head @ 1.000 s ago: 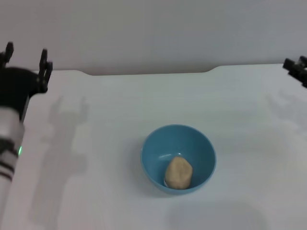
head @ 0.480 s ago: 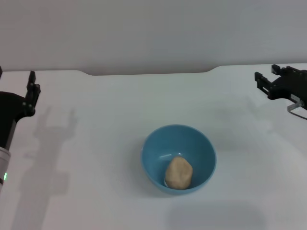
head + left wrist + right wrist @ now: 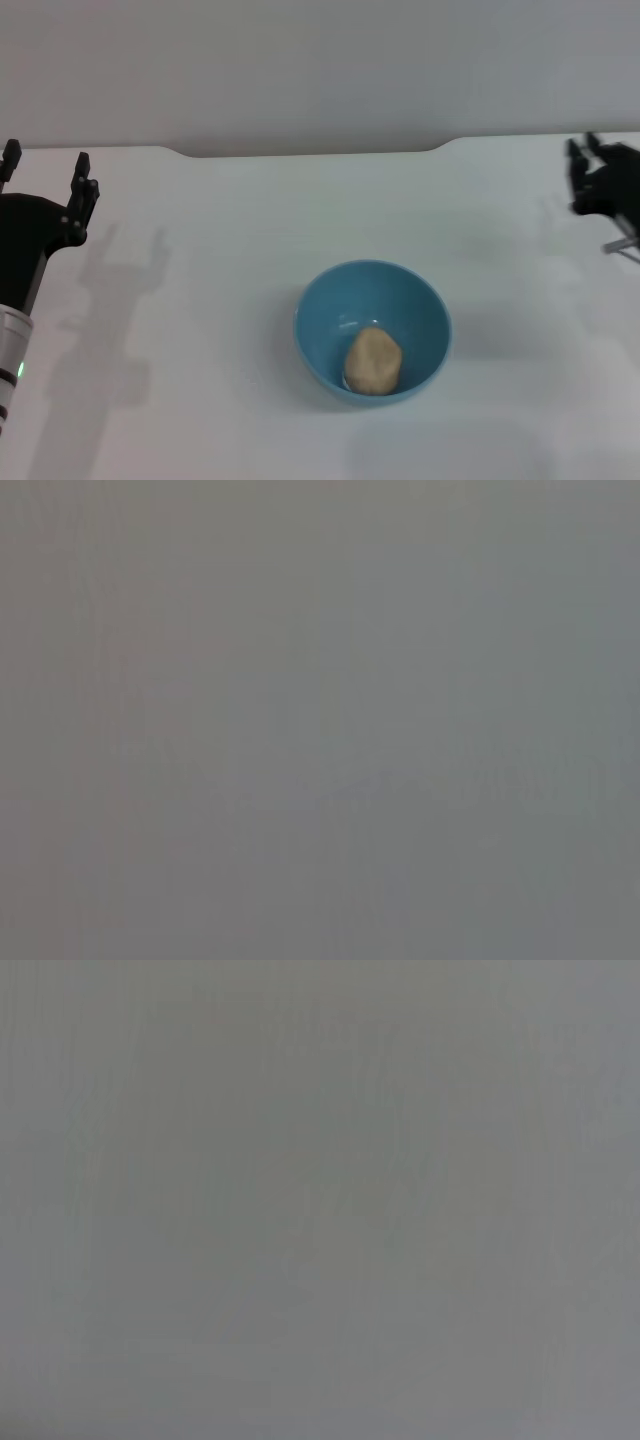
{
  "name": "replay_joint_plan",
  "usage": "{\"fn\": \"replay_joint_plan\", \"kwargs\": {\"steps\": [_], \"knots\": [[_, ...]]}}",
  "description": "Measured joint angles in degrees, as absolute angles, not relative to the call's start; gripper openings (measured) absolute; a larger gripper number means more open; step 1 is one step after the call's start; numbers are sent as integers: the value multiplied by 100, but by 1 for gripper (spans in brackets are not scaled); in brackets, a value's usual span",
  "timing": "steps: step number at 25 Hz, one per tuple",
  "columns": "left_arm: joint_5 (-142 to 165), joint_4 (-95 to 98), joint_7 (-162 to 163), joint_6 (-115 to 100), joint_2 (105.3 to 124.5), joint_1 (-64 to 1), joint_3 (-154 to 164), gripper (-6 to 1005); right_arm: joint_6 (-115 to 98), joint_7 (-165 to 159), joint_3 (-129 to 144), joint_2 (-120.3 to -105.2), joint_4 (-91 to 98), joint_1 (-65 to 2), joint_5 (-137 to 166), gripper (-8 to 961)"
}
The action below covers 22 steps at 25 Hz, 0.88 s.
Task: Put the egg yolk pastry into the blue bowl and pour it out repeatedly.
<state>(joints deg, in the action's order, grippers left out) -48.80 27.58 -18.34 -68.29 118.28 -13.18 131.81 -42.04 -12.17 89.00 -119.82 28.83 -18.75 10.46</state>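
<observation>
Pastry in bowl, both arms standing off at the frame edges.

Low and centre in the head view: egg yolk pastry point(image 3: 373, 361) resting inside the blue bowl point(image 3: 322, 305), toward its near wall, on the white table point(image 3: 230, 230). Farther back, at the left edge: left gripper point(image 3: 45, 175), fingers spread and empty, well apart from the bowl. At the right edge, farther still: right gripper point(image 3: 590, 165), also empty and apparently parted, though partly cut off by the frame. Judged next: the pour. Best done by gripping the rim on the side away from the pastry, lifting clear of the table, then tipping slowly so the bun rolls out near the bowl rather than bouncing off. Only the head view useful here; both wrist views showing nothing but flat grey, no bowl, pastry or fingers.
</observation>
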Motion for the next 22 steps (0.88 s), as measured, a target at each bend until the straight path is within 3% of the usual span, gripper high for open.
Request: {"fn": "replay_joint_plan", "kwargs": {"steps": [5,11,22], "knots": [[-4889,2759,-1833,-6845,11830,-1330,13172,667,-5860,545,10164,-11980,1890,-1893,-1901,125],[-4898,2759,-1832,-6846,11830,-1339,13168,667,-5935,-83,10348,-11960,1488,-1955,-2089,128],[-4902,2775,-1819,-6804,11830,-1393,13180,667,-6111,-147,10290,-11903,1458,-1991,-1297,285]]}}
